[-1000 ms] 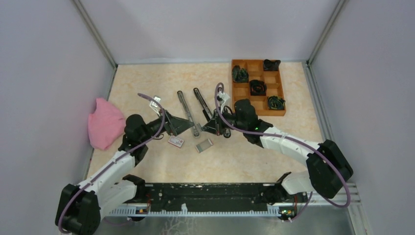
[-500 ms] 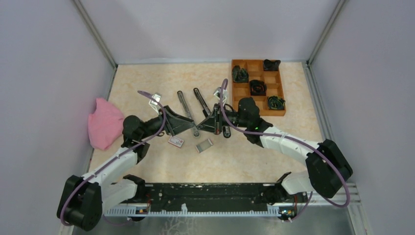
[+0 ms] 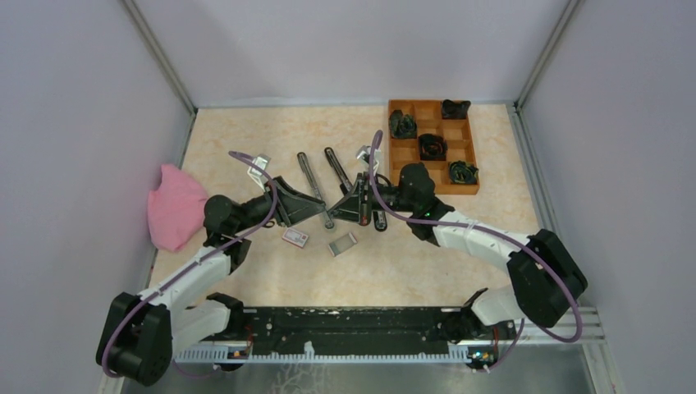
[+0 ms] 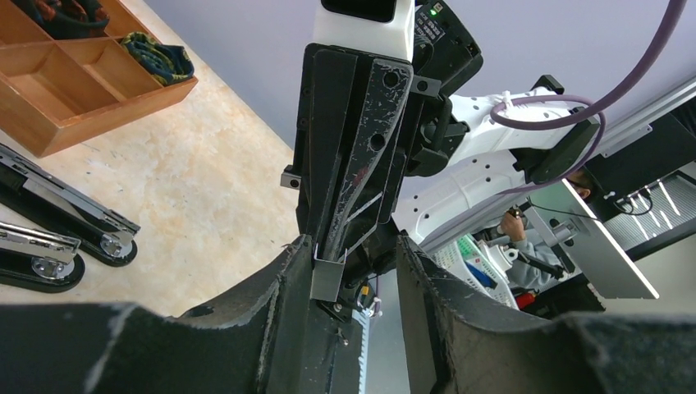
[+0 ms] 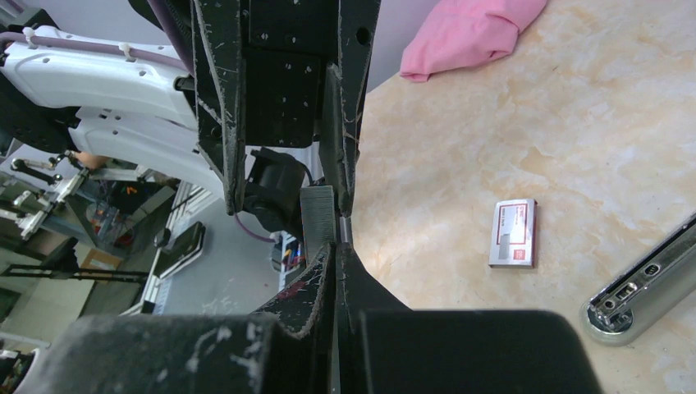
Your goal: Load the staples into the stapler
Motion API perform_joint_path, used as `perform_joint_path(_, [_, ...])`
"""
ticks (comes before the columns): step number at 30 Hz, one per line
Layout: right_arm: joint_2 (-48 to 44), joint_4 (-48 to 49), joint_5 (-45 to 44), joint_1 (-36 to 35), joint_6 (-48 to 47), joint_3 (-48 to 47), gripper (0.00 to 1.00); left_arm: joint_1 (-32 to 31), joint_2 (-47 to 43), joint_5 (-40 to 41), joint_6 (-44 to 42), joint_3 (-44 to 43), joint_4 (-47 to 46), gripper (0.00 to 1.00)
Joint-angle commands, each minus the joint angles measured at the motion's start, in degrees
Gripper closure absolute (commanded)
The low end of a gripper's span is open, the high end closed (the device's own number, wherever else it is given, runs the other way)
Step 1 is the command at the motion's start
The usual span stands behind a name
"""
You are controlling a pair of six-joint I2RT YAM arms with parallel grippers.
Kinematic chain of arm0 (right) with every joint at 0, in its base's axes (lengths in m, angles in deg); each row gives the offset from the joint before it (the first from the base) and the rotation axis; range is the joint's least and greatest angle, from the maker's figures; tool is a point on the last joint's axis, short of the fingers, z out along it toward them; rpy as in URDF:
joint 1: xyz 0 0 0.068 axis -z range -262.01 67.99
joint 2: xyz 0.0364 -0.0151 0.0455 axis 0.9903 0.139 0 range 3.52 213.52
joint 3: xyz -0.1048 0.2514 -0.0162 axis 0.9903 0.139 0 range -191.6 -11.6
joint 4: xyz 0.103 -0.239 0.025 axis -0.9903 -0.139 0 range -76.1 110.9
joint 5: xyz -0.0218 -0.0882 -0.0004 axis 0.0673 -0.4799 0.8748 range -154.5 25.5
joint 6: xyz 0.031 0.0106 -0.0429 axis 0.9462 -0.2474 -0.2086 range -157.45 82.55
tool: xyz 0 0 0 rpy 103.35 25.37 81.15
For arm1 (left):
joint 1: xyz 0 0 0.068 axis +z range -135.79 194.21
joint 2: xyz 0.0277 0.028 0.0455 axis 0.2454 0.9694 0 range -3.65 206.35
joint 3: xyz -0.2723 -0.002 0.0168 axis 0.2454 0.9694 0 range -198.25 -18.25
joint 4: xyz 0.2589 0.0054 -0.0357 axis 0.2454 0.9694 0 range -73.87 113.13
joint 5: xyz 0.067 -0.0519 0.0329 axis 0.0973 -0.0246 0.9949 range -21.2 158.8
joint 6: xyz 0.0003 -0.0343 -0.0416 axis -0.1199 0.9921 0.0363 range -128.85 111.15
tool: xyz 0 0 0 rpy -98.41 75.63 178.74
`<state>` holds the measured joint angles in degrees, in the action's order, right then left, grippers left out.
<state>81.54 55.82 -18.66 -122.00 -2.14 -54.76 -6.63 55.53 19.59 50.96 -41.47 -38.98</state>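
Observation:
My right gripper [image 5: 338, 246] is shut on a short silvery strip of staples [image 5: 318, 212] and holds it in the air over the table's middle. My left gripper [image 4: 353, 254] is open, its fingers on either side of that strip [image 4: 327, 281]; the strip lies close to one finger. The two grippers meet tip to tip in the top view, left [image 3: 322, 204] and right [image 3: 340, 205]. The black stapler [image 3: 308, 185] lies swung open just behind them. The white-and-red staple box [image 3: 295, 237] and a grey staple tray [image 3: 343, 244] lie in front.
A wooden compartment tray [image 3: 414, 154] with dark bundles stands at the back right. A pink cloth [image 3: 175, 205] lies at the left edge. The stapler's chrome end [image 5: 648, 279] lies below my right gripper. Walls enclose the table.
My right gripper has turned and shifted left, closing the gap to my left gripper. The left arm has risen slightly and turned. Box, tray and stapler have not moved.

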Motion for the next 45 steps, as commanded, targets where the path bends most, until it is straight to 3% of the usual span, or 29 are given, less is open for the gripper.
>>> perform_joint_path(1, [0.3, 4.76, 0.65, 0.26, 0.76, -2.46, 1.0, 0.19, -0.76, -1.18, -0.54, -0.22, -1.15, 0.53])
perform_joint_path(19, [1.13, 3.96, 0.39, 0.26, 0.55, -3.16, 1.0, 0.19, -4.61, 3.78, -6.85, -2.02, 11.45, 0.75])
perform_joint_path(25, [-1.1, -2.34, -3.68, 0.26, -4.73, -3.25, 0.8, 0.16, -8.34, 11.73, -10.55, -4.51, 24.97, 0.78])
perform_joint_path(29, [-3.34, -9.0, -8.32, 0.2, -10.99, -3.6, 0.63, -0.03, -10.26, 17.78, -12.38, -7.1, 34.35, 0.78])
perform_joint_path(35, [-8.25, -13.95, -20.37, -3.08, -24.79, -1.14, 0.52, -0.86, -9.97, 26.1, -12.48, -11.88, 46.07, 0.78])
perform_joint_path(39, [-10.92, -6.9, -31.3, -9.71, -41.92, 3.86, 0.48, -1.99, -8.62, 30.8, -10.18, -14.54, 51.77, 0.78])
perform_joint_path(45, [-10.4, 7.03, -37.17, -14.4, -58.4, 10.18, 0.48, -3.84, -7.12, 34.59, -6.15, -15.59, 52.91, 0.79])
